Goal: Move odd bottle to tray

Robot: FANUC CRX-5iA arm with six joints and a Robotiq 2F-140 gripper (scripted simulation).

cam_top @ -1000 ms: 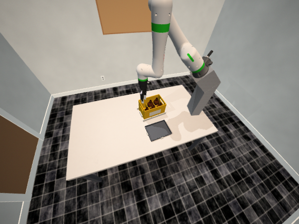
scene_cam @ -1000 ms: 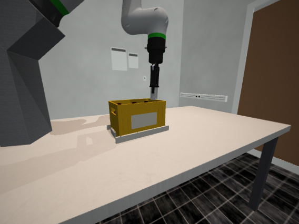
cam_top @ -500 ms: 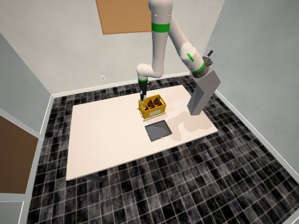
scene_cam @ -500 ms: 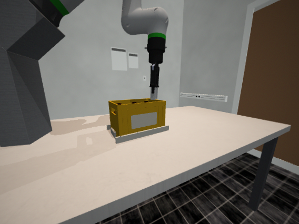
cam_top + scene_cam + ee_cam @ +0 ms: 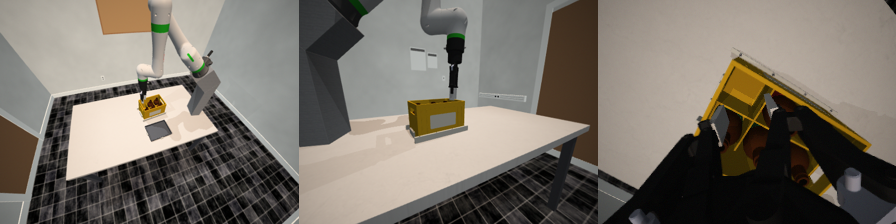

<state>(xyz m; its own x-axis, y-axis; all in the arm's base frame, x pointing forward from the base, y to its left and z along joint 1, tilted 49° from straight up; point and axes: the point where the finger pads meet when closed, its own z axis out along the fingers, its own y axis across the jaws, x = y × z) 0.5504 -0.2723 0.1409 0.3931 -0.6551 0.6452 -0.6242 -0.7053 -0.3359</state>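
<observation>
The yellow crate (image 5: 152, 106) stands on the table toward the back, and several brown bottles (image 5: 153, 103) stand in its cells. It also shows in the exterior view (image 5: 436, 116), where only dark bottle tops reach its rim. The dark grey tray (image 5: 158, 130) lies flat and empty in front of the crate. My gripper (image 5: 142, 101) (image 5: 452, 97) points straight down over the crate's far left corner, fingertips just at rim height. In the wrist view the fingers stand partly open over the cell dividers and brown bottles (image 5: 758, 145), with nothing held between them.
The crate rests on a thin grey base plate (image 5: 439, 134). The arm's large grey pedestal (image 5: 203, 92) stands at the middle of the table's right edge, close to the crate and tray. The table's front edge runs near the tray.
</observation>
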